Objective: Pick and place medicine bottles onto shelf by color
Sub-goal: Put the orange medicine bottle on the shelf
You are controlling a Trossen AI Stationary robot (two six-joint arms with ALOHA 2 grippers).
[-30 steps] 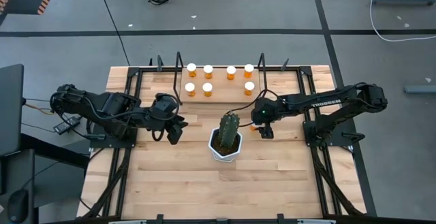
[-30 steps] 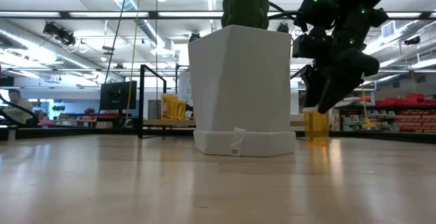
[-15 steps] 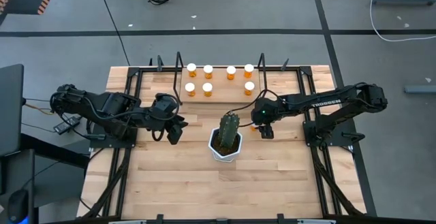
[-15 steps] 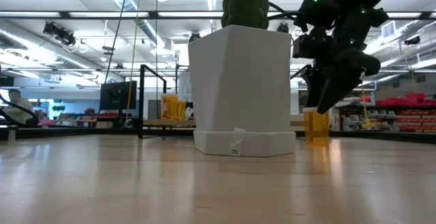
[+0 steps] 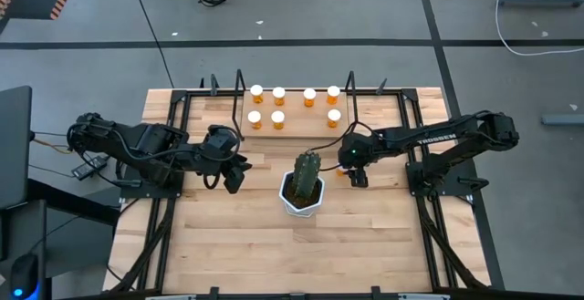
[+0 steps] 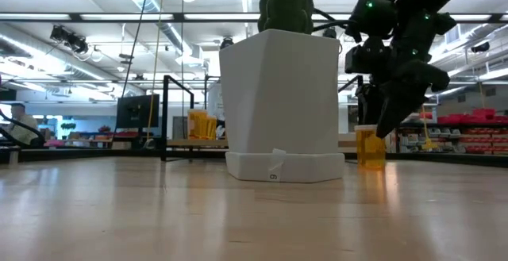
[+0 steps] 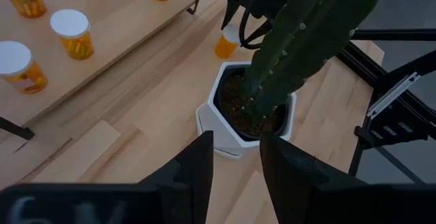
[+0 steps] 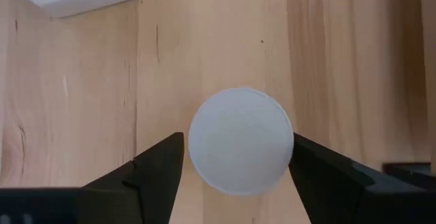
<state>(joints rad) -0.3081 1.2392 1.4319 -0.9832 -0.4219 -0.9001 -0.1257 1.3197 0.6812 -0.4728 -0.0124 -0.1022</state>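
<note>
The step in hand is the pick of the last loose bottle [image 8: 240, 141]. It stands upright on the table [image 5: 274, 245], just beside the cactus pot [image 5: 301, 200] on the right arm's side, near the shelf [image 5: 297, 122] but not on it. 7 other bottles [image 5: 278, 116] already stand on the shelf, white caps up.

The right gripper [image 8: 235, 163] hangs straight over the loose bottle. In its wrist view the white cap sits between the 2 fingers [image 8: 160, 166], each close by the cap's edge; the jaws look open around it, and I judge them not yet clamped, though contact is hard to rule out. In the low view the fingers reach down to the bottle's cap.

Next, the jaws need to close squarely on the bottle, then lift it clear of the pot before carrying it to the shelf's free spot.

The left gripper [image 7: 235, 166] waits above the table on the pot's other side, fingers slightly apart and empty.
</note>
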